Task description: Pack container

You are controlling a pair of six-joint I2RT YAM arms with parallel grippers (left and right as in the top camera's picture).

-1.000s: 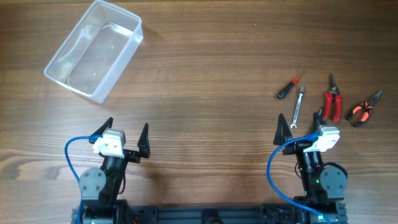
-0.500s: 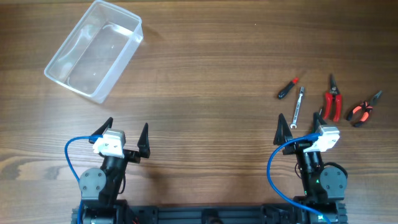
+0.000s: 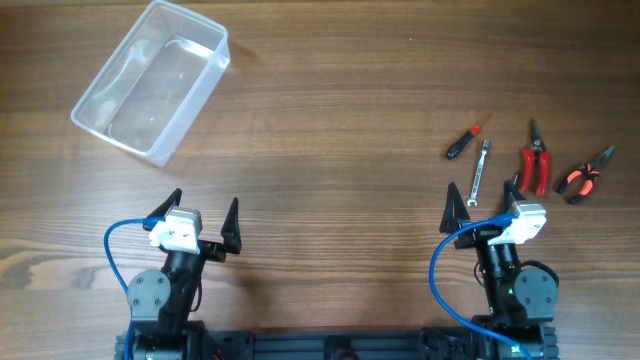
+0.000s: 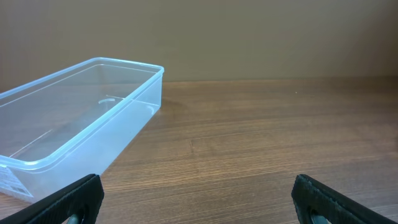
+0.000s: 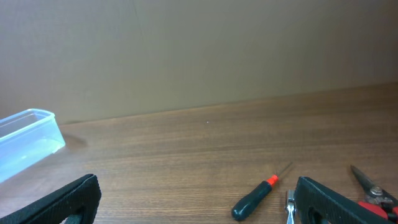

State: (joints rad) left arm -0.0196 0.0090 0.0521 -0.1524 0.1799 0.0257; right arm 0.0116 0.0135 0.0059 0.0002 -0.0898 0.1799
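The clear plastic container lies empty at the far left of the table; it also shows in the left wrist view and the right wrist view. My left gripper is open and empty near the front edge, well short of the container. My right gripper is open and empty, just in front of the tools. A black screwdriver with a red collar, a silver wrench, red-handled snips and orange-black pliers lie at the right.
The wooden table stretches between the container and the tools. A plain wall stands behind the table. The arm bases sit at the front edge.
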